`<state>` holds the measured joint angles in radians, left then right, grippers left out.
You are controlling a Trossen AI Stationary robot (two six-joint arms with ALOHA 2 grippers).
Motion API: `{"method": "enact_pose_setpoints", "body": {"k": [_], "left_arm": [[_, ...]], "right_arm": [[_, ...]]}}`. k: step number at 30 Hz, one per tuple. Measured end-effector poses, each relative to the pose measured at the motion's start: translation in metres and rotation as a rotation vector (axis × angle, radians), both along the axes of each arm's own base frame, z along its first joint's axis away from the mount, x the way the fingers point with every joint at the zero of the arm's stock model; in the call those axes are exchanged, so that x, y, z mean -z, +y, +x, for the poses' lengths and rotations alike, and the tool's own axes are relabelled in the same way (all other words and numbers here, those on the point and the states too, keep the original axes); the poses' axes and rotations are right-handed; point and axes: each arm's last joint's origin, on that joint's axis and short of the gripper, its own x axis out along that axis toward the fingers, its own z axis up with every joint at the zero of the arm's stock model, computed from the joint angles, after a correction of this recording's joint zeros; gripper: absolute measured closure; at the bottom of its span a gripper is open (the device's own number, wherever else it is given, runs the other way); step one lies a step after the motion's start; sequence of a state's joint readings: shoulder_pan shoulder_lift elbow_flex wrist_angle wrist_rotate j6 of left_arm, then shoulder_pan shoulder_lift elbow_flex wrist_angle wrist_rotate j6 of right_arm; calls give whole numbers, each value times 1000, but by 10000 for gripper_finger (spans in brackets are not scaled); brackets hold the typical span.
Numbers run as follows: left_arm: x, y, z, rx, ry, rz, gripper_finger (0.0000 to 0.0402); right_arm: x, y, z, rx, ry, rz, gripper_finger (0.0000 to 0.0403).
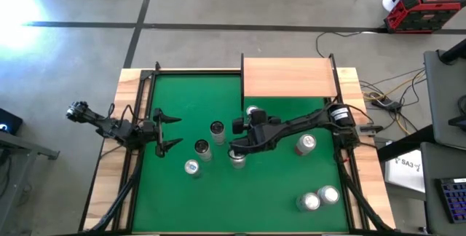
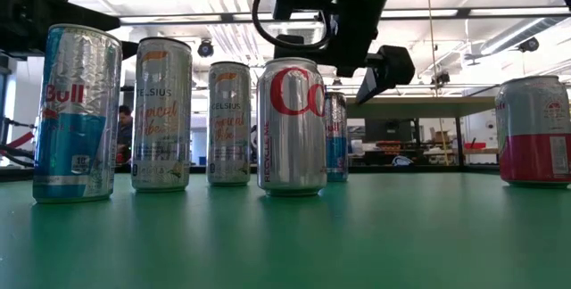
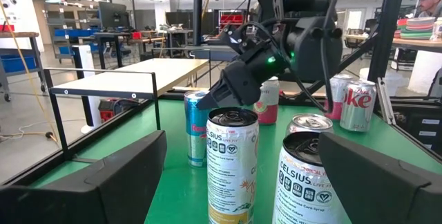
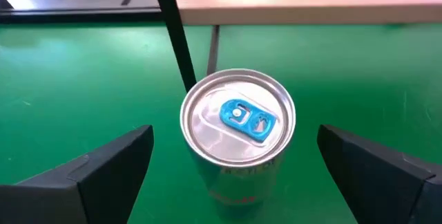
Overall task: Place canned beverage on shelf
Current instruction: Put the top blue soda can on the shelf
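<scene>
Above slim can with blue tab (image 4: 238, 124), right gripper (image 4: 238, 175) hovers, fingers spread wide either side, gripping nothing. Can stands upright on green felt table (image 1: 277, 192), just in front of shelf (image 1: 288, 77), which sits at table's far edge. Celsius cans (image 3: 232, 162) stand near centre; Coke can (image 2: 291, 124) and Red Bull can (image 2: 77, 111) among others. Left gripper (image 1: 169, 132) waits at table's left side, fingers apart, empty.
</scene>
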<state>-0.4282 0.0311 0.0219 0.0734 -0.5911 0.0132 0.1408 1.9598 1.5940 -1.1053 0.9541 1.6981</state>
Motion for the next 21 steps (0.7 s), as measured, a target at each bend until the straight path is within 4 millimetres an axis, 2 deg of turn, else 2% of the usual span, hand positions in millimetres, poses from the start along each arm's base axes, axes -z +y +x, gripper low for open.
{"method": "enact_pose_setpoints", "body": {"k": [8,21], "left_arm": [[0,0,0,0,0,0,41],[0,0,0,0,0,0,41]], "right_arm": [[2,-16,5,-1,24,69,3],[3,-22,7,3,20,96,3]]}}
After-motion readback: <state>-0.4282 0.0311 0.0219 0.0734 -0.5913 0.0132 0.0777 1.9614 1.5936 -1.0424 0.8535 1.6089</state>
